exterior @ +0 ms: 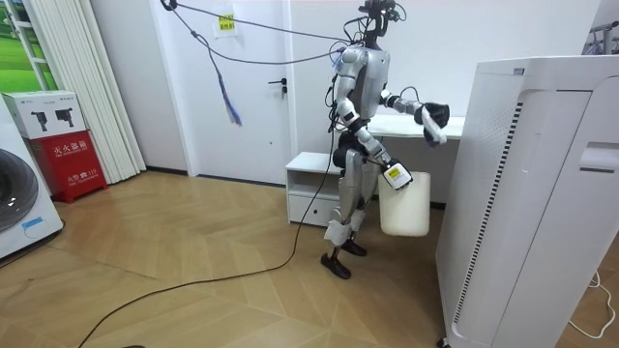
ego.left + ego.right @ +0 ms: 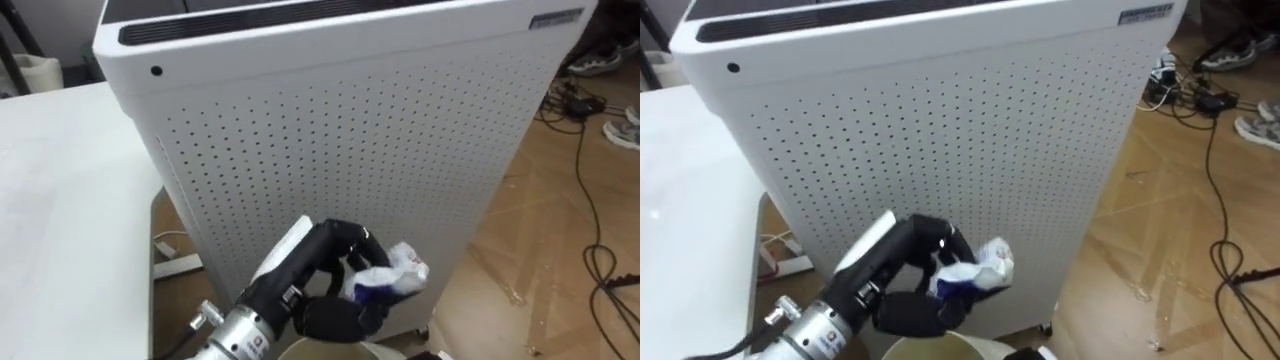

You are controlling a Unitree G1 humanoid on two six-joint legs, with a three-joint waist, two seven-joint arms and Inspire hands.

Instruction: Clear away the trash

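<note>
My left hand reaches in from the lower left, its dark fingers curled round a crumpled white and blue piece of garbage. It is held in the air just in front of the perforated wall of a big white appliance. Right under the hand shows the pale rim of a bin. In the room view I stand facing the appliance, left hand stretched forward with the garbage. The white bin hangs at thigh height from my right hand.
A white table runs along my left. A power strip lies on the floor between table and appliance. Cables and shoes lie on the wooden floor to the right. A low white cabinet stands behind me.
</note>
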